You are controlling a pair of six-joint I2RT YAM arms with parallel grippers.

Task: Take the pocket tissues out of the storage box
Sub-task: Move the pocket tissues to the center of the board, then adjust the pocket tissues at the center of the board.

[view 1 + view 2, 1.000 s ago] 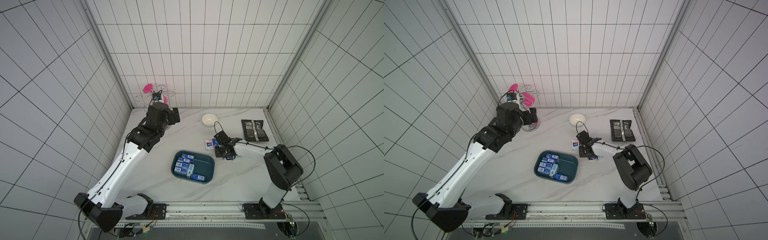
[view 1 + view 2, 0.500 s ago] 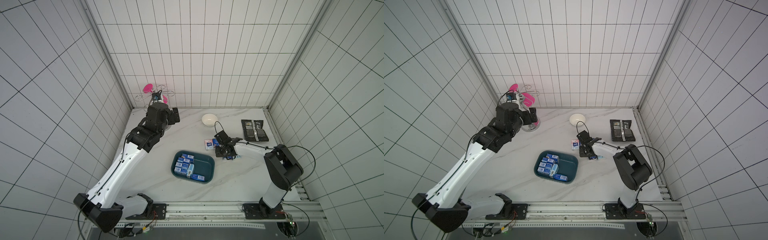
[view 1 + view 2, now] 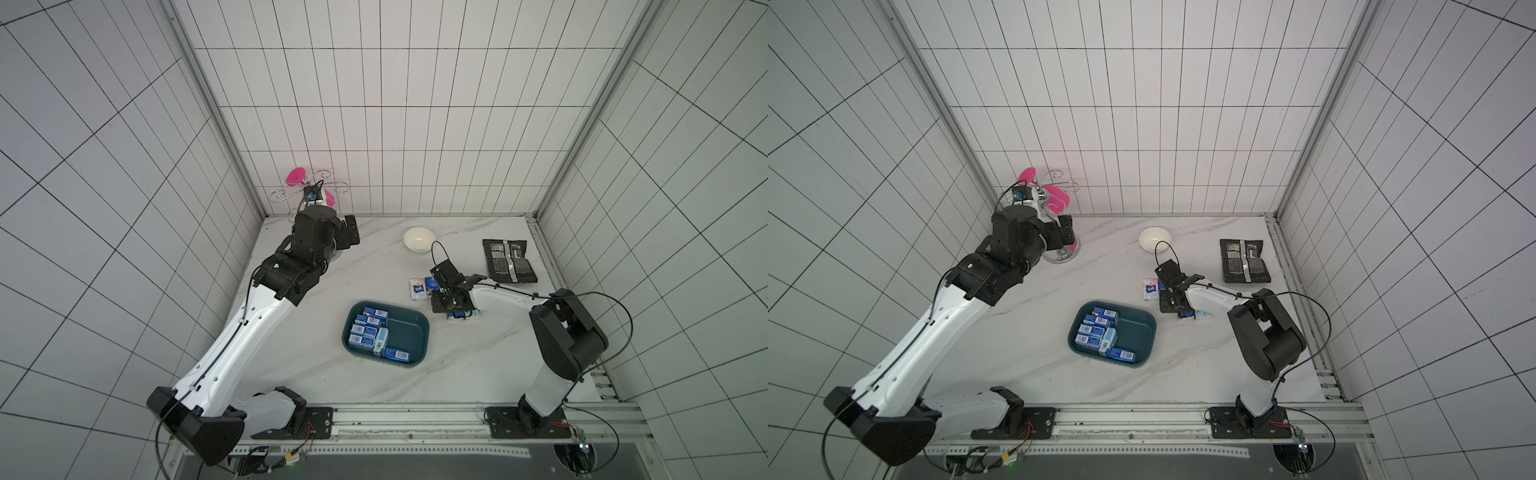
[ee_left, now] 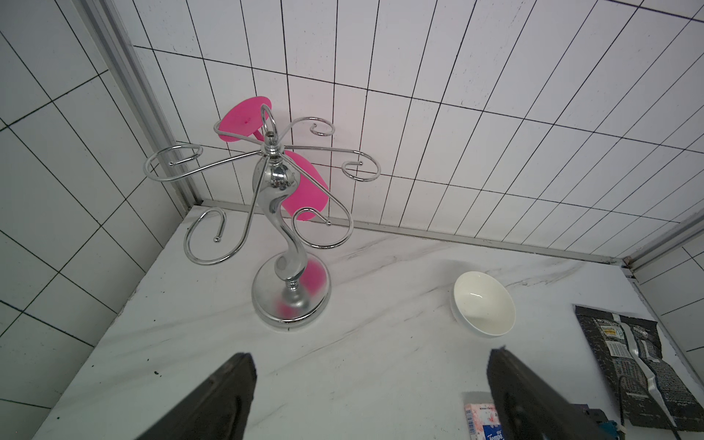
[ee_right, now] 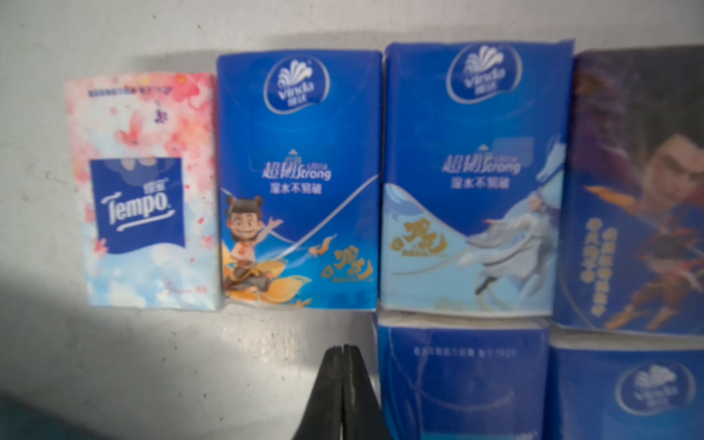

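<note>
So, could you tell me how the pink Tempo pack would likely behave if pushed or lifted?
The pink pack looks soft and film-wrapped, so it probably squashes a little and is light. It lies flat on the table, so a push should slide it, perhaps nudging the blue pack touching it.

The storage box (image 3: 409,332) sits mid-worktop (image 3: 457,374), with pocket tissues (image 3: 368,336) packed in its left half. Behind it to the right, more packs (image 3: 417,289) lie side by side on the worktop. Farther back stands a bowl (image 3: 418,240). A flat packet (image 3: 509,262) lies at the right rear, and a wire rack (image 4: 291,304) stands in the left rear corner.
</note>
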